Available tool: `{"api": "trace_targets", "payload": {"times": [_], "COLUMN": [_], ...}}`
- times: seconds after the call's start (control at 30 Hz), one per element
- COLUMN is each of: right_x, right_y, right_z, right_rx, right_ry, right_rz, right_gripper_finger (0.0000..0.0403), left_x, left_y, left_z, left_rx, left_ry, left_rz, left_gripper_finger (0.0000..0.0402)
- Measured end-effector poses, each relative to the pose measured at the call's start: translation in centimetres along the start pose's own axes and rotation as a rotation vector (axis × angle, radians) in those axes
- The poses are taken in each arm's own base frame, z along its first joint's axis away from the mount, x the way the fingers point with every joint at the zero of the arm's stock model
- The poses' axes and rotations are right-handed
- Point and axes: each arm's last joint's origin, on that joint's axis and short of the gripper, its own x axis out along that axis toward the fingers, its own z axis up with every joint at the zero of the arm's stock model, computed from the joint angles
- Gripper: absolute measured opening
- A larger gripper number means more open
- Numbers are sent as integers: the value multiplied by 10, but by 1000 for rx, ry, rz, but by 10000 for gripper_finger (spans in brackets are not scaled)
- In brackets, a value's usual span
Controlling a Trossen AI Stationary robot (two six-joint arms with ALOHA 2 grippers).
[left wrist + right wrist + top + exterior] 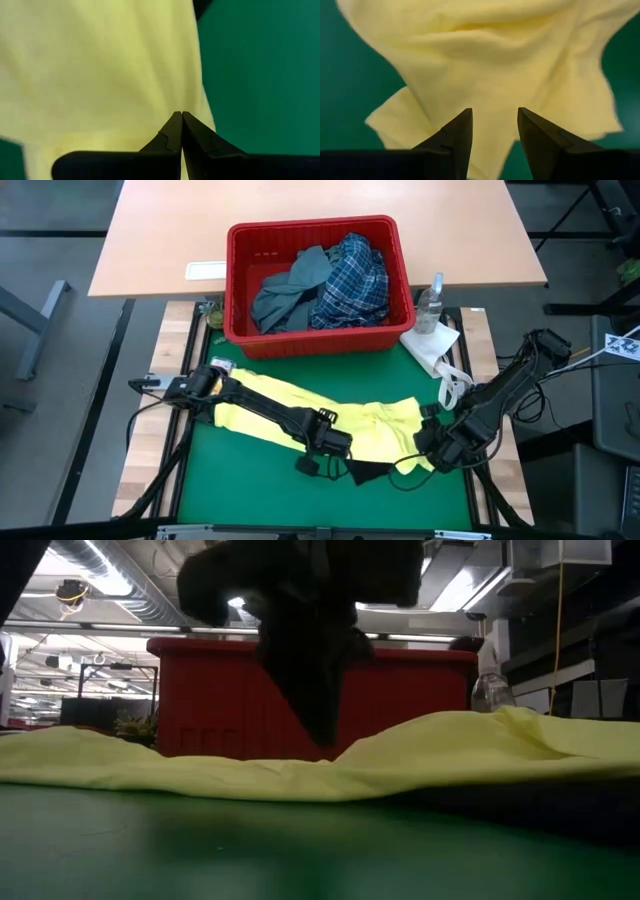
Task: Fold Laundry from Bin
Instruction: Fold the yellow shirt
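Note:
A small yellow garment point(270, 405) lies spread across the green mat, its near part under both grippers. My left gripper point(335, 448) reaches in from the table's left and is shut, empty, just above the cloth point(100, 65) near the middle of the mat. My right gripper point(432, 452) stands open over the garment's right end point(495, 60); I cannot tell whether its fingers touch the cloth. The red bin point(310, 340) stands at the mat's far edge. It holds a grey-blue garment point(290, 290) and a blue-white plaid shirt point(350, 280). My left gripper holds nothing between its two shut fingertips, above a spot point(175, 102) close to the garment's near edge. Creases in the cloth run beneath the tips. The fingers come from above, pointing steeply down. The garment point(450, 755) lies on the mat.
A clear spray bottle point(430, 305) and a white paper towel point(430, 345) stand right of the bin. A dark piece point(366, 472) shows at the yellow garment's near edge; what it is I cannot tell. Green mat lies bare at the near left point(230, 480).

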Motion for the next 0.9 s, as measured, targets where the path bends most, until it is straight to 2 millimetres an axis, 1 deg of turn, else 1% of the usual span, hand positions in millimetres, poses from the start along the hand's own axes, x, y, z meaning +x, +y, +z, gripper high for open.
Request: {"api": "trace_targets", "payload": {"times": [0.13, 0.27, 0.33, 0.43, 0.57, 0.67, 0.8, 0.9], "right_x": [19, 38, 46, 51, 52, 49, 42, 36], "right_y": [-2, -7, -9, -11, -11, -11, -11, -11], "right_z": [-13, -33, -41, -49, -51, -50, -49, -46], "right_rx": [22, 136, 184, 255, 275, 275, 269, 262], "right_ry": [34, 132, 177, 214, 232, 245, 300, 309], "right_rz": [1, -14, -13, -15, -16, -13, -17, -21], "right_gripper_finger": [156, 156, 156, 156, 156, 156, 156, 156], "left_x": [-1, -1, 2, 12, 30, 36, 40, 35], "left_y": [-2, -5, -6, -9, -11, -11, -12, -11], "left_z": [4, 4, 3, -4, -16, -23, -27, -24], "left_rx": [2, 8, 9, 0, -9, -11, -32, -32], "left_ry": [-42, -41, -42, -23, 8, 17, 27, 23], "left_rz": [0, -2, -2, -3, -3, -1, 0, 0], "left_gripper_finger": [0, 0, 0, 0, 0, 0, 0, 0]}}
